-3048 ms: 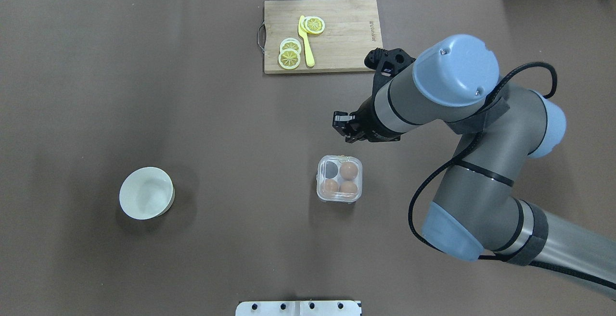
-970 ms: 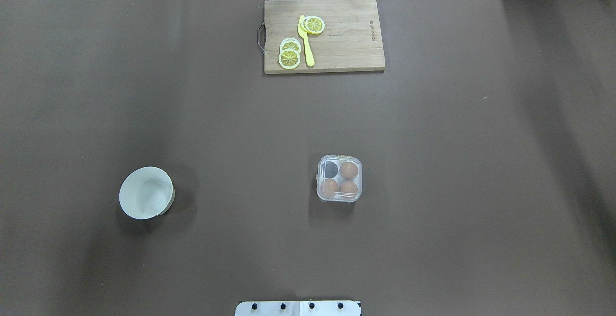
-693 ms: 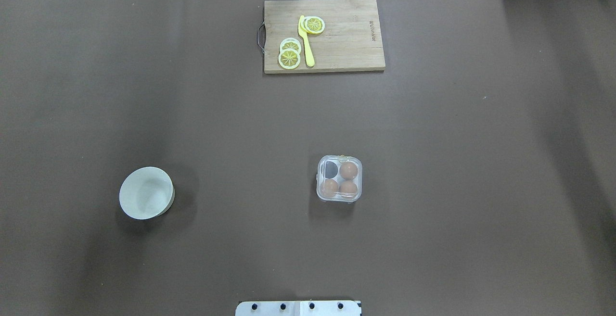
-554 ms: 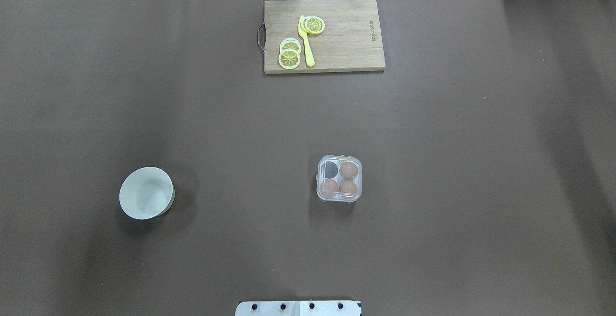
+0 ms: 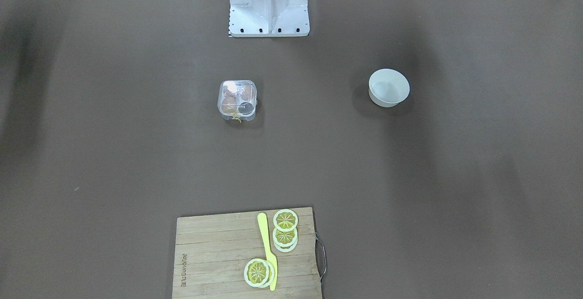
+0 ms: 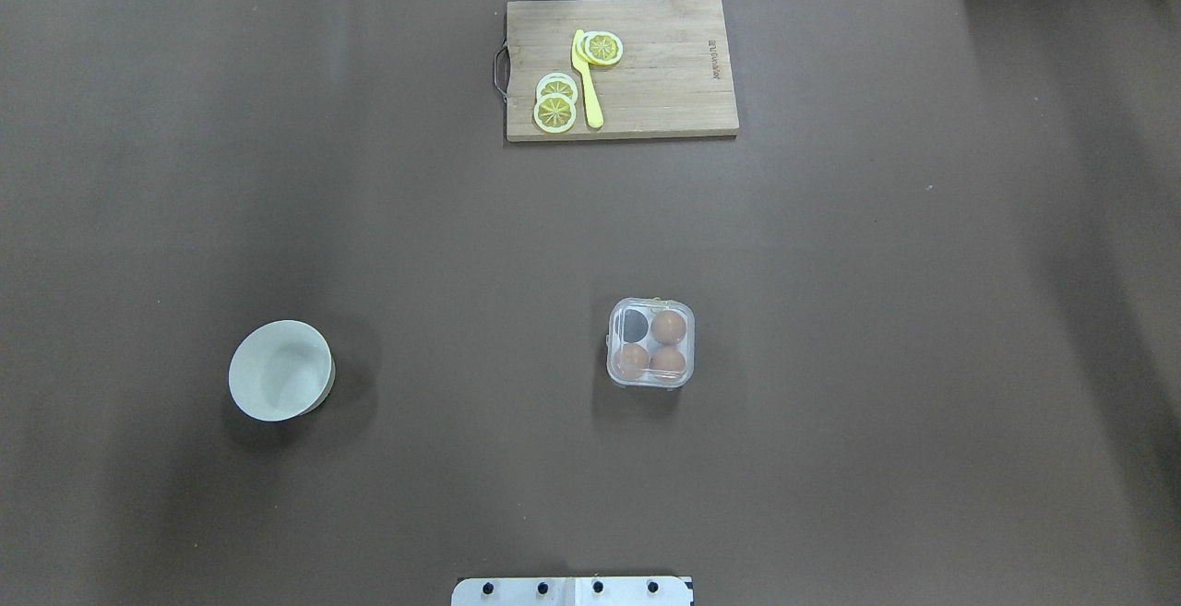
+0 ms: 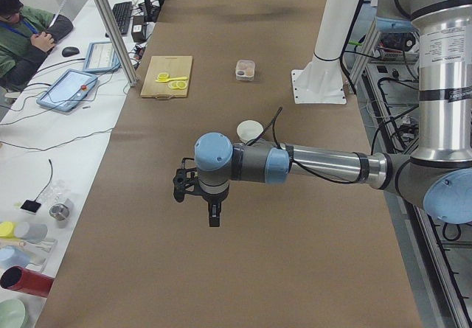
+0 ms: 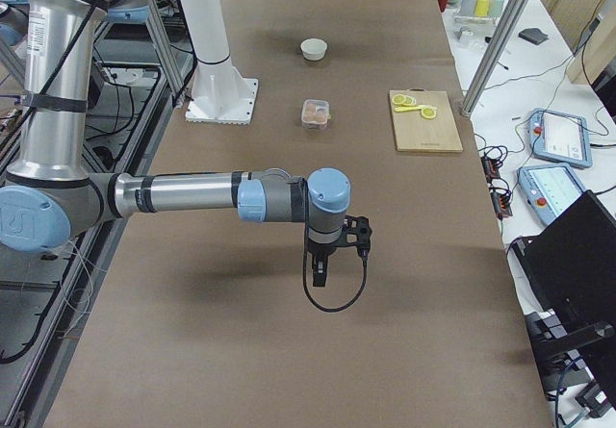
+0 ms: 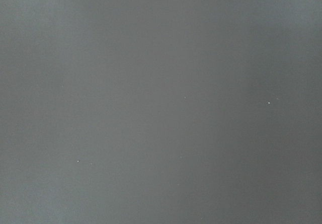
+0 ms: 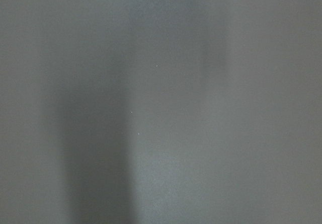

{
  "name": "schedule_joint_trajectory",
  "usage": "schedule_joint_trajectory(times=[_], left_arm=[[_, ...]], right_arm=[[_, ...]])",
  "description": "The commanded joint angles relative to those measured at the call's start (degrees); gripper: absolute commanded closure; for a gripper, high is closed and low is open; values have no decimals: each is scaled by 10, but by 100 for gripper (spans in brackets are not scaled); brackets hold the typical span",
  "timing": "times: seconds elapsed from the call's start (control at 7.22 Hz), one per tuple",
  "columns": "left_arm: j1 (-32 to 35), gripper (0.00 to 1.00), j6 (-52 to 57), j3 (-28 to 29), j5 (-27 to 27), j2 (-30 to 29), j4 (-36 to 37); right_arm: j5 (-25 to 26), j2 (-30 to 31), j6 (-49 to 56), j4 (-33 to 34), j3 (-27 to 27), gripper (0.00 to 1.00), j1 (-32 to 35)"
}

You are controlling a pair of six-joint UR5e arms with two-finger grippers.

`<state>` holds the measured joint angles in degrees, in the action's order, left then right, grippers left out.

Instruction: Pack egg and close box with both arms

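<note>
Finds the box point(image 6: 650, 345) near the middle of the table point(image 6: 876, 311), lid seemingly down over three eggs point(image 6: 669, 326), one cup empty. Hangs left gripper point(image 7: 213, 216) and right gripper point(image 8: 320, 272) well apart from it, probably parked, work done. Cannot tell whether pincers wide or narrow.

3 eggs point(image 6: 668, 326), 1 box point(image 6: 635, 322), 1 bowl point(image 6: 280, 370), 1 cutting board point(image 6: 664, 80), 1 yellow knife point(image 6: 588, 89), 2 arms point(image 7: 317, 164); lemon slices point(image 6: 554, 112) approx. 4, poss. 5, since they overlap.
</note>
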<state>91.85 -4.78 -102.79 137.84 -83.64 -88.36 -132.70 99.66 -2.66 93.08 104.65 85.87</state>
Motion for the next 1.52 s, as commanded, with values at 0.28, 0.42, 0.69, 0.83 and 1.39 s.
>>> schedule_joint_trajectory(times=[0.28, 0.42, 0.69, 0.83, 1.39], left_arm=[[0, 2, 1, 11, 5, 7, -52], [0, 2, 1, 11, 5, 7, -52], [0, 2, 1, 9, 5, 7, -52], [0, 2, 1, 10, 5, 7, -52], [0, 2, 1, 9, 5, 6, -52]], right_arm=[[-3, -3, -1, -1, 0, 0, -2], [-4, -3, -1, -1, 1, 0, -2], [-3, -3, 0, -1, 2, 0, -3], [-4, -3, 0, -1, 2, 0, -3], [-3, -3, 0, -2, 4, 0, -3]])
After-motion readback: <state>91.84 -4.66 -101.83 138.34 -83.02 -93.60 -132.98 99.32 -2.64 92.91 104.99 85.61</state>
